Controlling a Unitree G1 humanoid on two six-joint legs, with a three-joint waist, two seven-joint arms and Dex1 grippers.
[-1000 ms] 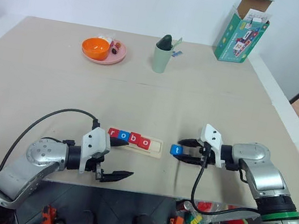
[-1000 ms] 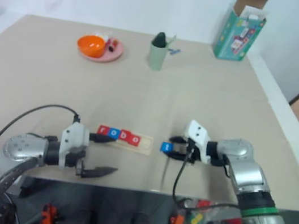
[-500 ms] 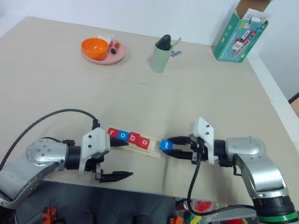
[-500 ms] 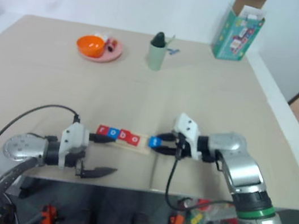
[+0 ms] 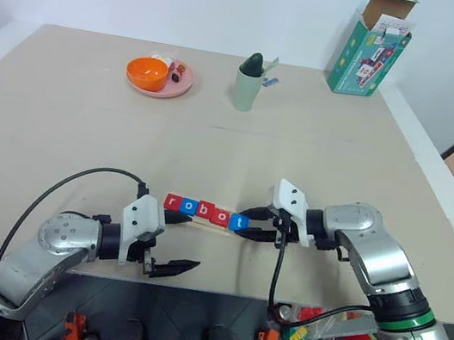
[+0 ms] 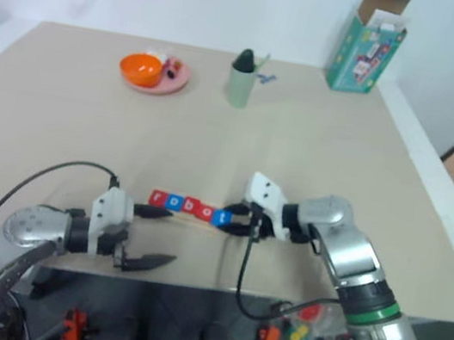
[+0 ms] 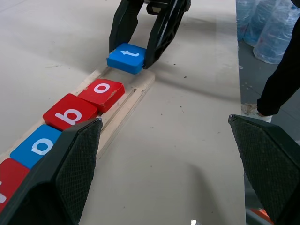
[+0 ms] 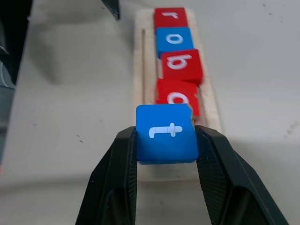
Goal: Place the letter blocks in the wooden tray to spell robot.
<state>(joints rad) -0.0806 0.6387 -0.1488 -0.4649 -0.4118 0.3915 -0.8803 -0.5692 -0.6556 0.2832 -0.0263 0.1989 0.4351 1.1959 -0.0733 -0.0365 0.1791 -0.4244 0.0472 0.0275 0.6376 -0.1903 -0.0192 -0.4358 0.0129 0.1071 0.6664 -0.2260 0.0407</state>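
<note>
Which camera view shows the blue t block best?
The right wrist view: the t block is close, its letter clear, clamped by the right end effector over the tray end. The left wrist view shows it smaller, and the eye views tiny.

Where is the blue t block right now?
The t block is pinched in the right claw, over the tray's empty right end, just past the red o.

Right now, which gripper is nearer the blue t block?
Right. The right gripper grips the blue t block over the wooden tray's end; the left gripper waits open past the r end.
</note>
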